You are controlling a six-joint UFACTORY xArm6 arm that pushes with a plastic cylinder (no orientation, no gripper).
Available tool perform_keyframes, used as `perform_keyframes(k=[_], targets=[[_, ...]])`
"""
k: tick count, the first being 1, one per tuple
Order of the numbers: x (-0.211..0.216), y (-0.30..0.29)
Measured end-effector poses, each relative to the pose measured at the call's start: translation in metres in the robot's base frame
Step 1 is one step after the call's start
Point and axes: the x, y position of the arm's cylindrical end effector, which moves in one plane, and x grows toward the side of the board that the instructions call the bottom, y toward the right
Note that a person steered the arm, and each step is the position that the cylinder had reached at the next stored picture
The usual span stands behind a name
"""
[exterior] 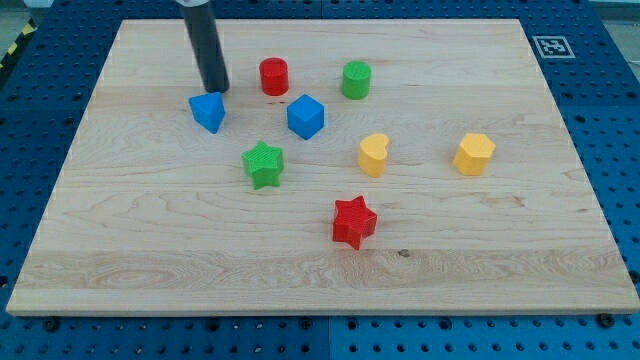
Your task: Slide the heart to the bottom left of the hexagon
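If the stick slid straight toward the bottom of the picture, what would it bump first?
Probably the blue block. My tip sits just above it toward the view's top, almost touching. Depth is hard to judge, so it might only clip the block's right edge.

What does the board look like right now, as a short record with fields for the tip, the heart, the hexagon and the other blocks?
tip: my tip just above the blue block, at the view's upper left
heart: yellow heart, near the centre
hexagon: yellow hexagon, to the heart's right, apart from it
others: red cylinder, green cylinder, blue cube, green star, red star
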Motion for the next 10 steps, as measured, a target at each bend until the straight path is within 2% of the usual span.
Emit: perform_keyframes(k=[2, 6, 10], targets=[[0.012, 0.048], [0.081, 0.075], [0.111, 0.192]])
